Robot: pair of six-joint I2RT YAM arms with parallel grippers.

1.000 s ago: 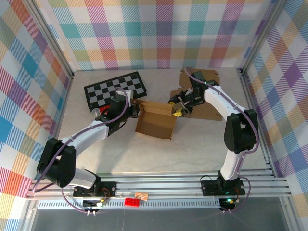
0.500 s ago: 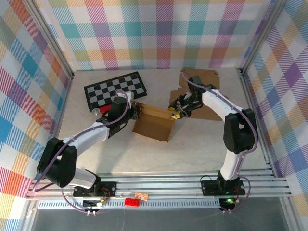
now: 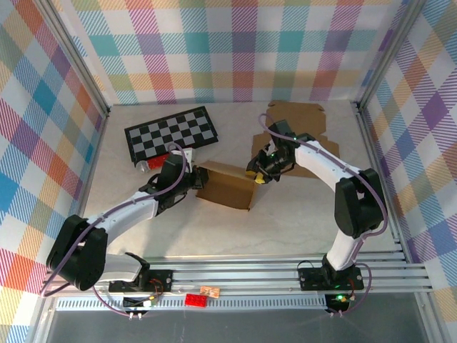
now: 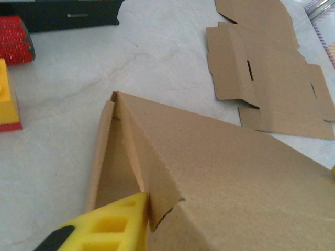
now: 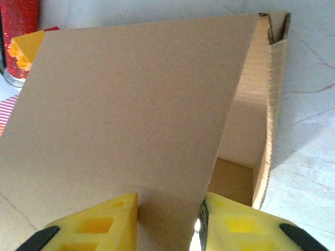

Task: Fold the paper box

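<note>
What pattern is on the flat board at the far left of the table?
Black-and-white checkerboard squares cover the board; it shows best in the top external view.

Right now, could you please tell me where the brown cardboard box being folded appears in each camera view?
Top external: the brown cardboard box sits mid-table between the arms.
Left wrist: the box is lower right, lid sloping up.
Right wrist: the box lid spans the centre, open interior at right.
Landmark: the flat unfolded cardboard sheet, behind the box from above, upper right in the left wrist view.
</note>
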